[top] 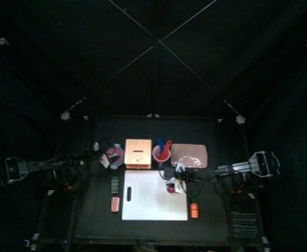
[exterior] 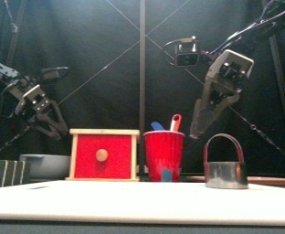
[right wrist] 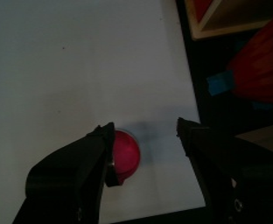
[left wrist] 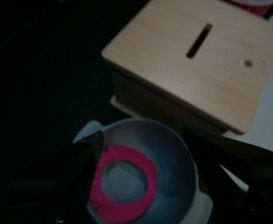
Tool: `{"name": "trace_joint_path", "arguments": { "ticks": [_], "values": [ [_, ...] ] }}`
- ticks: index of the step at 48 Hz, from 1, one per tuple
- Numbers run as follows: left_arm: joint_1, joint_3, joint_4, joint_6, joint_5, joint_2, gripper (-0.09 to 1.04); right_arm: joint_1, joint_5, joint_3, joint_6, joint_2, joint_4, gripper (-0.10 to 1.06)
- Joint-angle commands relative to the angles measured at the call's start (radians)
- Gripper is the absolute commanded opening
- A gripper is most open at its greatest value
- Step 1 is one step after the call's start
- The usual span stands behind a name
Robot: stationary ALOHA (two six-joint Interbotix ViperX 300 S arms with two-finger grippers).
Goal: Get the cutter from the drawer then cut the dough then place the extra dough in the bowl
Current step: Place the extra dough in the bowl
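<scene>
One dough ring [left wrist: 127, 154] is lying in the bowl [left wrist: 177, 147] — the last step is being finished. The right hand [right wrist: 145, 131] is being held spread, the left hand [exterior: 45, 117] cannot be told — only withdrawal seems needed.

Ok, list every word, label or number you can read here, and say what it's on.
None: no readable text shows on the box, cup, cutter, bowl or board.
</scene>
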Motion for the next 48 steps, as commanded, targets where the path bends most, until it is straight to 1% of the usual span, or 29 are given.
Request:
{"name": "trace_joint_path", "arguments": {
  "ticks": [1,10,17,21,28,35,48],
  "values": [
    [-0.003,-0.015,-0.031,0.002,-0.026,-0.060,1.02,-0.003,-0.006,-0.023,0.002,-0.011,0.003,0.91],
    [-0.043,-0.015,-0.075,-0.002,-0.044,-0.183,1.02,-0.003,-0.003,-0.025,0.002,-0.012,0.005,0.91],
    [-0.106,-0.023,-0.103,-0.011,-0.063,-0.259,1.02,-0.009,-0.012,-0.037,0.000,-0.011,0.002,0.91],
    [-0.146,-0.021,-0.098,-0.009,-0.071,-0.268,1.01,-0.021,-0.038,-0.055,0.000,-0.011,0.003,0.91],
    [-0.207,-0.018,-0.074,-0.012,-0.086,-0.268,0.98,-0.037,-0.147,-0.067,-0.002,-0.011,-0.002,0.91],
    [-0.213,-0.015,-0.069,-0.012,-0.100,-0.268,0.94,-0.049,-0.221,-0.061,0.002,-0.011,0.009,0.91],
    [-0.213,0.012,-0.063,-0.015,-0.101,-0.268,0.91,-0.049,-0.241,-0.044,0.000,-0.008,0.038,0.91]
  ]
}}
